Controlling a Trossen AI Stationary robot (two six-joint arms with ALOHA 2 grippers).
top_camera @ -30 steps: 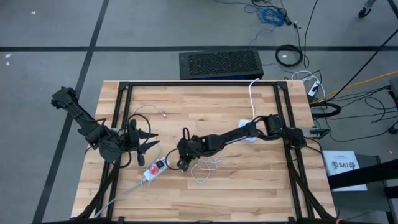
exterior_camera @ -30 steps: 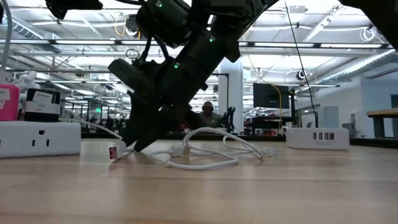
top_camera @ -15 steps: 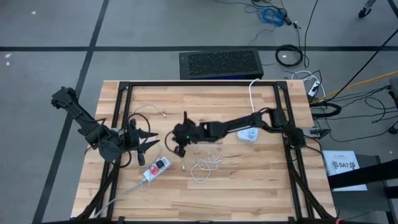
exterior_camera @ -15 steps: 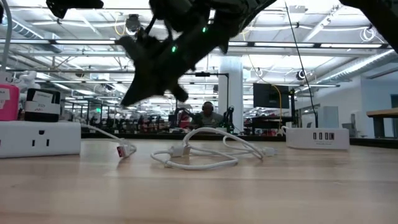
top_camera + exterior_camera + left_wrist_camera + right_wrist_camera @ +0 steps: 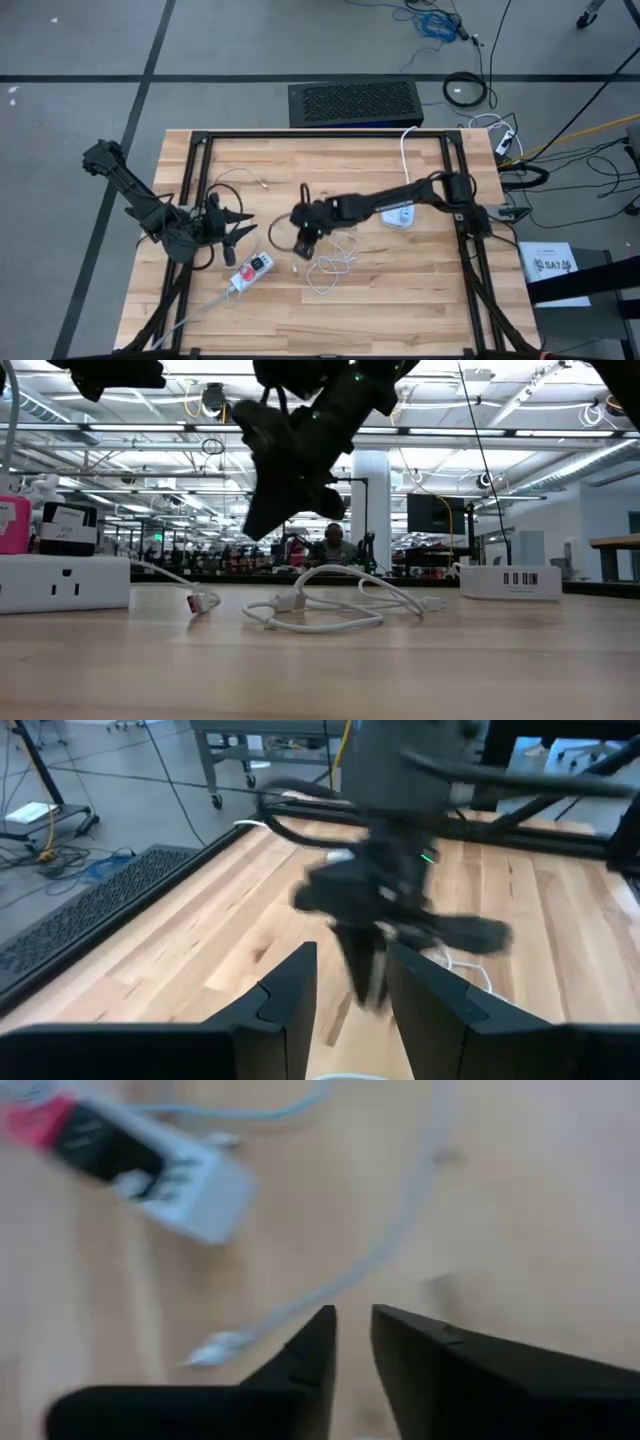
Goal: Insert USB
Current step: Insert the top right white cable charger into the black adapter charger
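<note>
A white USB cable (image 5: 335,262) lies in loose loops on the wooden table. Its plug end (image 5: 200,601) rests on the wood beside a white power strip with a red plug-in adapter. My right gripper (image 5: 301,246) hangs above the table just past the plug (image 5: 212,1348). It points steeply down, its fingers a narrow gap apart with only bare wood showing between them (image 5: 352,1342). My left gripper (image 5: 243,228) waits open, held level over the table's left part, and faces the right gripper (image 5: 370,970). A white USB charger block (image 5: 400,216) sits under the right arm.
In the low view the charger block (image 5: 505,581) stands at the right with its ports facing the camera. The power strip (image 5: 62,582) stands at the left. A thin white cable (image 5: 240,180) lies at the far left of the table, and black frame rails (image 5: 200,160) run along the sides.
My right gripper has risen off the table from beside the cable's plug and the power strip. It went first toward the far edge, then a little to the right. The plug end stays lying on the wood, shifted slightly.
</note>
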